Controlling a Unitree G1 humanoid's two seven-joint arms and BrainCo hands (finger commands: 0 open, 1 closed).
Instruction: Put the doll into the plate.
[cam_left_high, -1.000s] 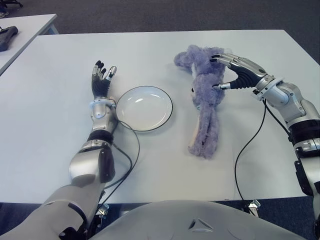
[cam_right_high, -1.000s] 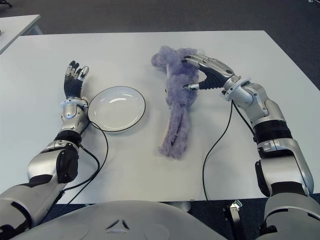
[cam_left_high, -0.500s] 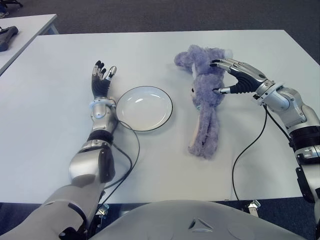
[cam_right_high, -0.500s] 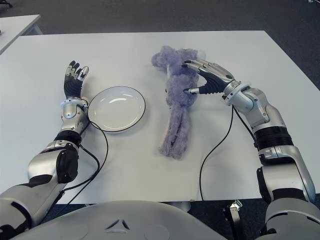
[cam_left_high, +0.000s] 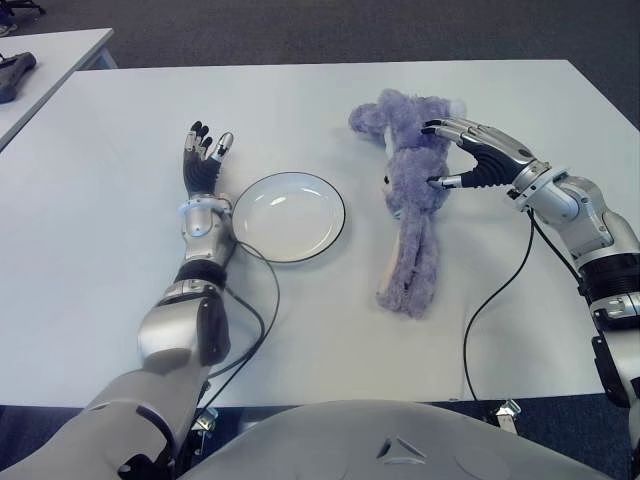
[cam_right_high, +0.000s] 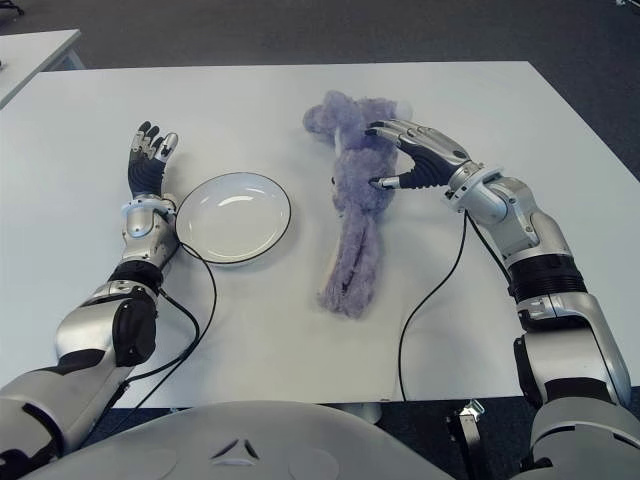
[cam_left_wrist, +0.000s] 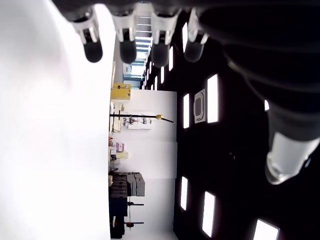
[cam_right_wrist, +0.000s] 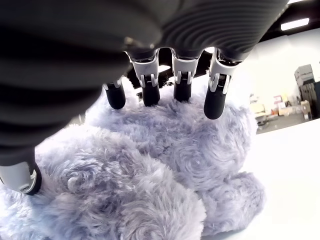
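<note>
Fingers (cam_right_wrist: 215, 102) of the right hand (cam_left_high: 478, 158) arch wide above the doll (cam_left_high: 412, 203), gripping nothing; left hand (cam_left_high: 203, 160) spread beside the plate (cam_left_high: 288, 216).

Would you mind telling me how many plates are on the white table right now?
1. The round white plate with a dark rim lies empty on the white table, between the idle left hand and the purple plush doll. None seem hidden.
</note>
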